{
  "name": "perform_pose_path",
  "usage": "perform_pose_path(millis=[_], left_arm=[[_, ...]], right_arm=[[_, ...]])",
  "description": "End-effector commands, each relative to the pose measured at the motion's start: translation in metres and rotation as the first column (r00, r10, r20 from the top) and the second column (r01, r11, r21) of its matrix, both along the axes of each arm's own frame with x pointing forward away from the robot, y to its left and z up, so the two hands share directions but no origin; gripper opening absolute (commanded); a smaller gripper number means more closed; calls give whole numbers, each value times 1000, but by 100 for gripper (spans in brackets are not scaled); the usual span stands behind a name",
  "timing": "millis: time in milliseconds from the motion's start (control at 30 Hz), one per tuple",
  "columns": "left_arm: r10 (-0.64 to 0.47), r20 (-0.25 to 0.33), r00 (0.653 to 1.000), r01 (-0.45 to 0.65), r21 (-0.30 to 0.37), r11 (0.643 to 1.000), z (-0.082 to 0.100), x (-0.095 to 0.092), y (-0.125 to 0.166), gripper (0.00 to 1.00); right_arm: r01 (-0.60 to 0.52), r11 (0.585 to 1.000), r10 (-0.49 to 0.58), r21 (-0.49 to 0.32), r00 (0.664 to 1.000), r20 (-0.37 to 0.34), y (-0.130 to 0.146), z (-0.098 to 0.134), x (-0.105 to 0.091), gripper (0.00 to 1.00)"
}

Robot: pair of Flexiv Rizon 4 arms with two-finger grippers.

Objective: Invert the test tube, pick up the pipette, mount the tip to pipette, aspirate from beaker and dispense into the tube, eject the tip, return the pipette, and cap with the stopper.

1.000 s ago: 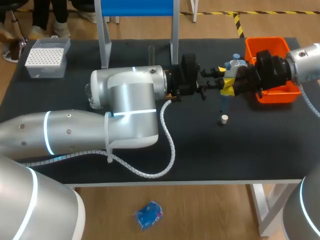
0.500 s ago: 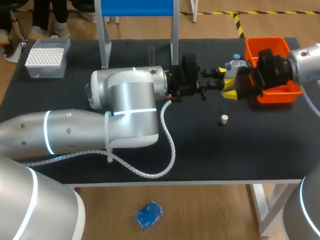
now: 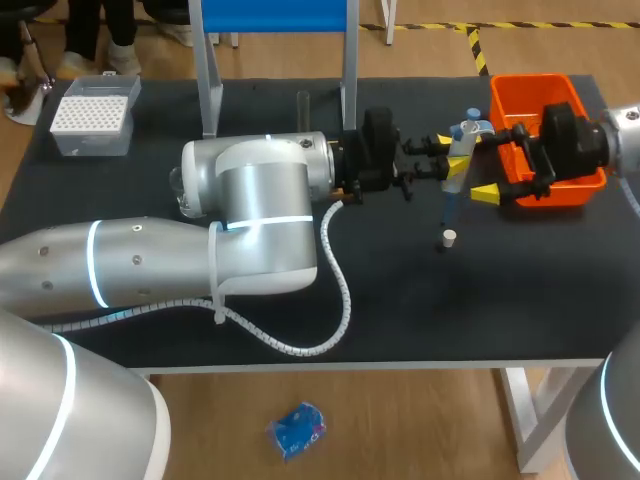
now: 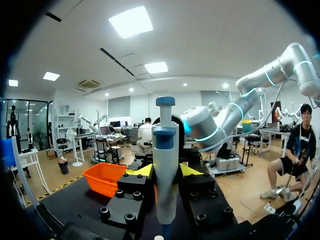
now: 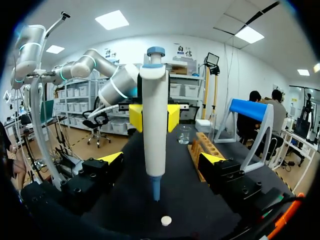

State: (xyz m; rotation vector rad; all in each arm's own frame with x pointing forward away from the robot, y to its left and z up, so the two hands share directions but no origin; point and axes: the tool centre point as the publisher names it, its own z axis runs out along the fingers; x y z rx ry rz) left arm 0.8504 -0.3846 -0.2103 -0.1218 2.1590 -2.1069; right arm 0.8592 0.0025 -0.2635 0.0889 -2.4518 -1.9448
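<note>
Our left fingers are clamped on the pipette above the black surface. Their yellow tips press on either side of its white body. The pipette is held upright, with the blue plunger knob on top and the narrow blue end pointing down.

Our left arm comes in from the left and reaches past the middle. A white spiral-wrapped cable loops from it across the surface.

Our right fingers are spread wide apart, level with the pipette and on its side toward the orange bin. From the right wrist, those yellow tips sit well to either side of the pipette and touch nothing. From the left wrist, our own tips grip the white barrel, with our right arm behind it.

The small white stopper lies on the surface just under the pipette's lower end. It also shows from the right wrist, between the open fingers.

The orange bin sits at the far right corner, with our right arm across its near rim. A clear tip box with a white grid of tips rests at the far left corner. A metal stand with a blue top bar rises at the back edge.

From the right wrist, a wooden rack and a glass beaker stand near each other beyond the pipette, beside that stand.
</note>
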Motion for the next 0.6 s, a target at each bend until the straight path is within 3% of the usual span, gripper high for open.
perform_pose_path(millis=[33, 367, 600], left_arm=[[2, 0, 1000, -2, 2, 1000, 1, -1, 1, 0], [2, 0, 1000, -2, 2, 1000, 1, -1, 1, 0], [2, 0, 1000, -2, 2, 1000, 1, -1, 1, 0]], right_arm=[[13, 1000, -13, -2, 1000, -12, -17, -10, 1, 100], [98, 995, -97, 29, 995, -28, -48, -33, 4, 100], [104, 995, -104, 8, 993, -54, -62, -54, -11, 100]])
